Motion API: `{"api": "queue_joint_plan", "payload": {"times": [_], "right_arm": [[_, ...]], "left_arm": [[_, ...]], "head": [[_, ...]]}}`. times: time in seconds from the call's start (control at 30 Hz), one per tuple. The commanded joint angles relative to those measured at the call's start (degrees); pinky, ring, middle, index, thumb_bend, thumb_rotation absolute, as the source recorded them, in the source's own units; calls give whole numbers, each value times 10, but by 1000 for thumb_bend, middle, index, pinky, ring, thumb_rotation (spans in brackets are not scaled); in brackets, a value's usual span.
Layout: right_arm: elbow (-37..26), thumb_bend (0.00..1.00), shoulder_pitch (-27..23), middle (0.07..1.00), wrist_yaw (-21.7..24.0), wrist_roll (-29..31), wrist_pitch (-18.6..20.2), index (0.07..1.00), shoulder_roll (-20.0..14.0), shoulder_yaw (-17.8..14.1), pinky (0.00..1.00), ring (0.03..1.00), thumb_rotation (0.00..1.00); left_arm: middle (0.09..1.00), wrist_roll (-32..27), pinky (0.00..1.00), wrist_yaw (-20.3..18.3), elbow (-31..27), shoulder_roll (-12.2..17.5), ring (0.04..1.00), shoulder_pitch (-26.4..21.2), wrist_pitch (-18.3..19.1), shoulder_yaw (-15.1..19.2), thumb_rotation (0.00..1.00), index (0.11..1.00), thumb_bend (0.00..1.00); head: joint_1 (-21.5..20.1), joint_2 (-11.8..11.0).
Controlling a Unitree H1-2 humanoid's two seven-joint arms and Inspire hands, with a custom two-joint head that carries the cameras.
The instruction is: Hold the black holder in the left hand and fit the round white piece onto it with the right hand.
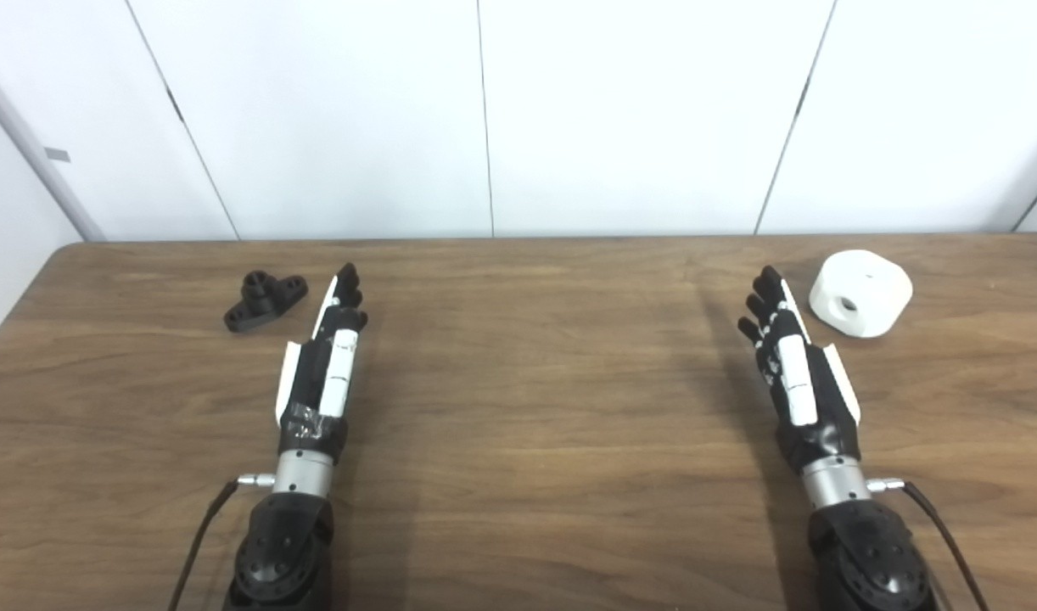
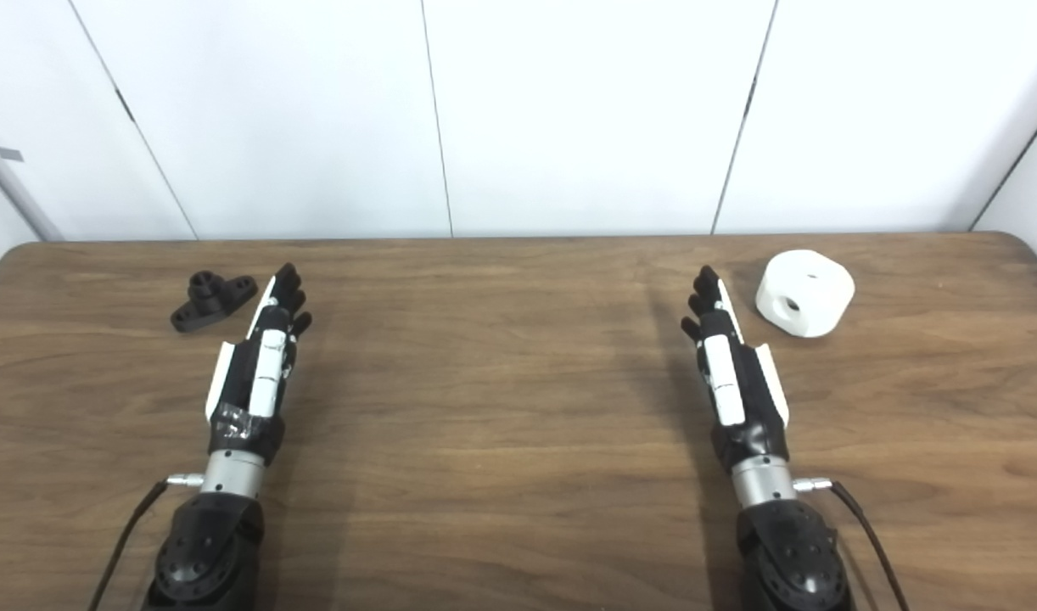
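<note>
Hands of the robot are both stretched out over the wooden table (image 1: 518, 407), palms turned inward, and neither one holds anything. The left hand (image 1: 323, 365) has its fingers straight and a little apart, pointing toward the far edge of the table. The black holder (image 1: 265, 300) lies on the table near the far left corner, just beside the left fingertips (image 1: 347, 280) on their outer side, but it does not touch them. It is a flat base with a short round post that stands up from its middle. The right hand (image 1: 794, 365) is also spread, with fingers extended and empty. The round white piece (image 1: 860, 293) rests near the far right corner, just beside the right hand on its outer side and apart from it. This piece is a thick disc, and a dark round hole shows in its side wall that faces the near edge.
</note>
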Motion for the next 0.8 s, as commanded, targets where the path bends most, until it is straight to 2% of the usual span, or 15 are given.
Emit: {"api": "queue_joint_plan", "payload": {"times": [0.0, 0.1, 0.23, 0.3, 0.43, 0.77], "right_arm": [[3, 453, 11, 993, 1, 2, -1, 996, 2, 2, 960, 987, 1000], [-1, 484, 11, 997, 2, 1, 5, 1000, 0, 2, 960, 989, 1000], [-14, 476, 12, 998, 2, 3, 21, 1000, 0, 1, 955, 991, 1000], [-21, 454, 12, 998, 3, 7, 29, 1000, 1, 0, 958, 992, 1000], [-24, 482, 13, 998, 6, 9, 34, 1000, -2, -2, 975, 995, 1000], [-15, 487, 11, 995, 11, 16, 29, 1000, -2, -3, 979, 992, 1000]], "left_arm": [[1000, 1, 971, -1, 2, -2, 1000, 15, 1, -5, 908, 1000, 638], [1000, -2, 963, -4, -5, 0, 1000, 14, 18, -5, 907, 1000, 634], [1000, 0, 968, -11, -17, 7, 1000, 14, 43, -10, 911, 1000, 650], [1000, 7, 971, -10, -27, 10, 1000, 15, 63, -14, 922, 1000, 672], [1000, 2, 999, -14, -51, 12, 1000, 19, 98, -16, 918, 1000, 701], [1000, 8, 1000, -13, -39, 14, 1000, 16, 89, -16, 901, 1000, 704]], "head": [[0, 2], [-1, 10], [3, 24], [3, 28], [5, 30], [12, 17]]}}
